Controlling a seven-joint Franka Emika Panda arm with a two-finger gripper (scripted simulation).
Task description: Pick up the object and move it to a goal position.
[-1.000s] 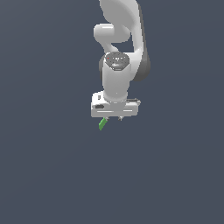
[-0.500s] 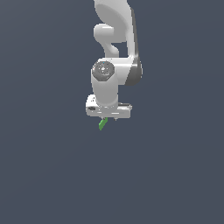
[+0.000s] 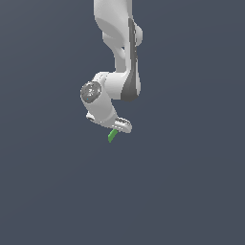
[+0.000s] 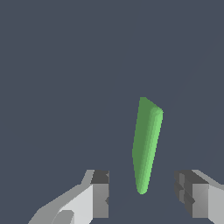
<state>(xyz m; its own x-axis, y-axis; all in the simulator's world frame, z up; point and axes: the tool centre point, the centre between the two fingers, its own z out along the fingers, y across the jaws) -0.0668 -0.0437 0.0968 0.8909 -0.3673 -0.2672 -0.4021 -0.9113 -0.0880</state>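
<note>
The small bright green sliver, thin and pointed like a leaf (image 4: 146,146), sits right between the two grey-tipped fingers of the white robot gripper (image 4: 142,188). In the wrist view its long side runs from about 6 o'clock up to 12 o'clock, leaning a tiny bit toward 1 o'clock, with one end level with the finger tips. The fingers (image 4: 99,192) are spread fairly wide, and there is a clear gap on each side of the green sliver, so nothing looks squeezed right now. In the exterior view the sliver (image 3: 112,136) pokes out just under the gripper (image 3: 119,126), pointing toward 7 o'clock. I cannot tell from these pictures if it rests on something or hangs in the air, because all around is plain dark blue-grey with no edges. I think the next job is to close the fingers across the thin sides. There is lots of open room every way, so nothing looks ready to bump.
</note>
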